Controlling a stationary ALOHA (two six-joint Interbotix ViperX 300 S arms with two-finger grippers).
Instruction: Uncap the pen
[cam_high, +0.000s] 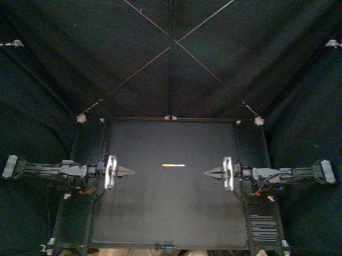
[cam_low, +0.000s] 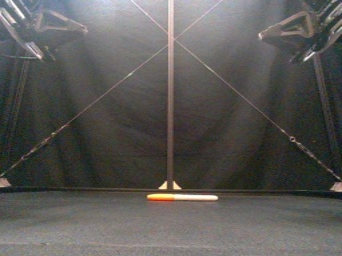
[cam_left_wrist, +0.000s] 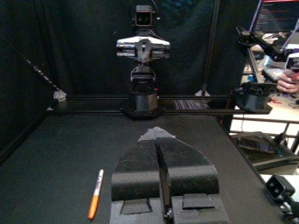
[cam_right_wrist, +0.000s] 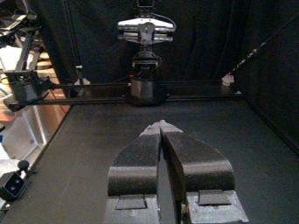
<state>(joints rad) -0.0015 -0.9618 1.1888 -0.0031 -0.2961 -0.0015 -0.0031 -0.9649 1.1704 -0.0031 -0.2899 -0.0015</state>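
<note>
Found pen (cam_low: 182, 197) flat on table (cam_high: 160, 215), below and between the two gripper tips, lying roughly along the line that joins them. Orange end toward left gripper (cam_left_wrist: 160, 133), white end toward right gripper (cam_right_wrist: 160, 125). Orange end is most likely the cap; seam visible where it meets the white.

Both grippers raised well clear of pen, facing each other. Left jaws closed tip to tip, nothing held. Right the same, empty.

Risks, judged from here:
- Pushing instead of gripping if lowered with jaws closed; needs opening first.
- Rolling away if one jaw touches before the other: thin, round, loose on smooth table.
- Scraping table or missing altogether, with so low a thing to pinch.
- Pinching across the cap joint, which would lock cap on.
- Both grips landing on the same part, leaving nothing to pull apart.
- Slipping through pads on a light hold, or jamming on a pull not in line with pen.
</note>
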